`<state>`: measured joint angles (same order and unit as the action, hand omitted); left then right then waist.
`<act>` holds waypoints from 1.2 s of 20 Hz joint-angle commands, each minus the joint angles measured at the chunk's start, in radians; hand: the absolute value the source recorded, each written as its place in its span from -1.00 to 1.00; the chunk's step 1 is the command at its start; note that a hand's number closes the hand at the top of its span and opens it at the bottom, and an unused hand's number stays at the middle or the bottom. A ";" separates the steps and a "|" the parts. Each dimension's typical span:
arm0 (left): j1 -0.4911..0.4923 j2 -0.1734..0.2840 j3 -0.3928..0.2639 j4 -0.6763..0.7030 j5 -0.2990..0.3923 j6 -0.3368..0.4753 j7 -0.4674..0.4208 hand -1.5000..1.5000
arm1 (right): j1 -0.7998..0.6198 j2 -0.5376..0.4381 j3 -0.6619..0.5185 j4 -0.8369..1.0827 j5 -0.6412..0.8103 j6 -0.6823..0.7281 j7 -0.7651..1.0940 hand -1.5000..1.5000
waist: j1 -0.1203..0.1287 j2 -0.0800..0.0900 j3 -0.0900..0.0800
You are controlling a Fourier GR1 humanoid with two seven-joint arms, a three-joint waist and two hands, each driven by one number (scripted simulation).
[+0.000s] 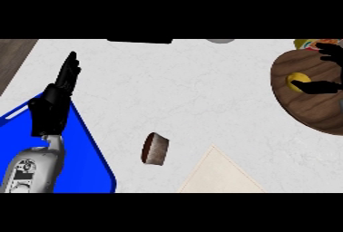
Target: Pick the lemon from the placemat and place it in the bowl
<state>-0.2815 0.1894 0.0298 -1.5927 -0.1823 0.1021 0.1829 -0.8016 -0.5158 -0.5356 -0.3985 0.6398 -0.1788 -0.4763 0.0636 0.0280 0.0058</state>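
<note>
Spanning most of the view, the white marbled worktop [201,90] has broad open room across its centre and far side. A blue tray [90,158] fills the near left corner, its rounded edge running diagonally. A beige placemat [218,174] shows as a triangular corner at the near edge, with nothing on the visible part. A small brown cup-like object [154,149] lies tipped on its side just left of the placemat, apart from it.

The wooden bowl [315,102] sits at the far right and is cut by the right edge of the view. The lemon [298,79] is inside the bowl, left of its centre. Only a small yellow patch is visible, so its long axis cannot be determined.

The right hand [321,86] is over the bowl. Its dark fingers [315,87] are open and clear of the lemon, with only the thumb passing across it in view.

The left hand [53,102] rests over the tray's far edge, fingers straight, pointing far, released and holding nothing.
</note>
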 commanded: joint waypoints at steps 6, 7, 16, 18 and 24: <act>0.009 0.015 0.009 -0.023 0.006 -0.017 0.010 0.00 | -0.024 -0.121 -0.135 0.135 -0.134 0.111 -0.177 -1.00 | 0.000 -0.003 0.001; 0.042 0.003 0.009 0.001 0.017 -0.020 -0.031 0.00 | -0.006 -0.093 -0.145 0.146 -0.149 0.109 -0.223 -1.00 | -0.004 -0.002 0.000; -0.012 0.014 0.029 -0.002 -0.006 0.001 0.042 0.00 | 0.059 -0.265 -0.200 0.208 -0.232 0.419 -0.241 -1.00 | -0.041 -0.017 -0.002; 0.016 0.027 0.045 0.032 0.002 -0.011 -0.035 0.00 | 0.089 -0.280 -0.229 0.221 -0.267 0.484 -0.288 -1.00 | -0.038 -0.014 -0.002; 0.061 0.016 0.036 -0.037 0.010 -0.018 -0.011 0.00 | 0.226 -0.347 -0.213 0.217 -0.273 0.674 -0.422 -1.00 | -0.038 -0.017 -0.001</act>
<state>-0.2454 0.2067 0.0681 -1.5985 -0.1725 0.0870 0.1753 -0.6403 -0.8236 -0.7488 -0.1870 0.3782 0.3576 -0.8067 0.0250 0.0125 0.0044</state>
